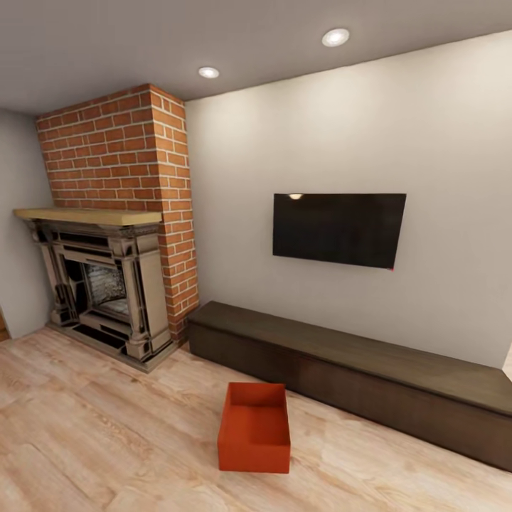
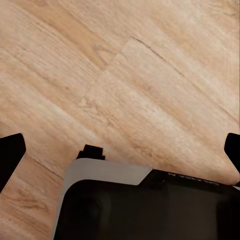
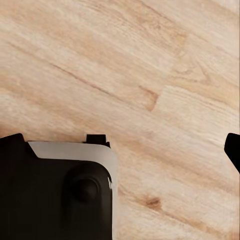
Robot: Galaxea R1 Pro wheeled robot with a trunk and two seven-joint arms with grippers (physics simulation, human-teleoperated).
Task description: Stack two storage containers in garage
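Observation:
One orange-red open-topped storage container stands empty on the light wood plank floor of the living room, a short way in front of the long dark bench. My left gripper hangs open over bare planks, its black fingertips at the picture's two sides. In the right wrist view my right gripper is open too, with one fingertip showing at the edge. Neither holds anything. The garage is out of view.
A red-brick fireplace with a wooden mantel fills the left corner. A black wall screen hangs above the bench. My own grey and black base lies under both wrists. Wood floor spreads left of the container.

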